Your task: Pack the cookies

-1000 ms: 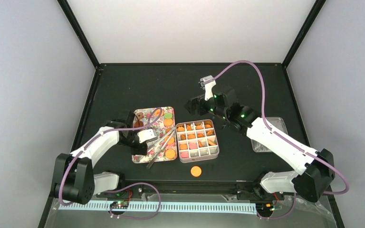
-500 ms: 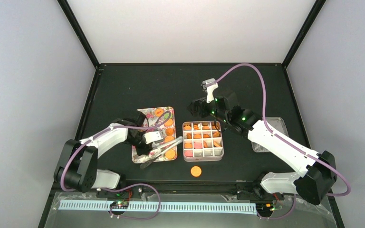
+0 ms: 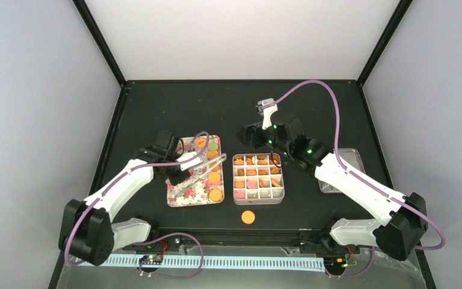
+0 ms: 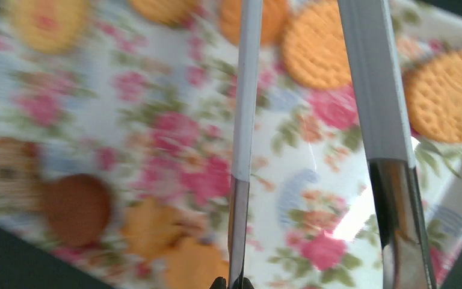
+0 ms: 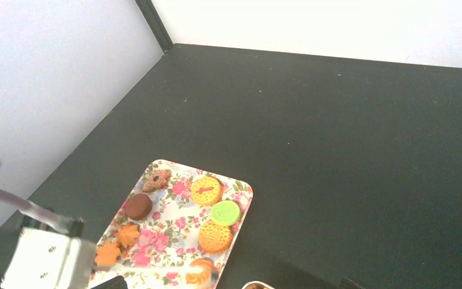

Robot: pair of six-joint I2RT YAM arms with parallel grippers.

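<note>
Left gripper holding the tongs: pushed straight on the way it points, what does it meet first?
The left gripper would probably meet the flower-patterned tray first, on bare surface between the arms of the tongs; orange cookies lie just beyond. Blur leaves depth uncertain.

The left tool grips slim metal tongs above the flower-patterned rectangular tray, just left of the white gridded box.

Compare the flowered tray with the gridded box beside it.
The flowered tray is one open, patterned surface; the gridded box is plain and split into small cells. On the tray the cookies lie loose; in the box they sit in cells, some cells empty. Both are rectangular and rest on the black table.
</note>
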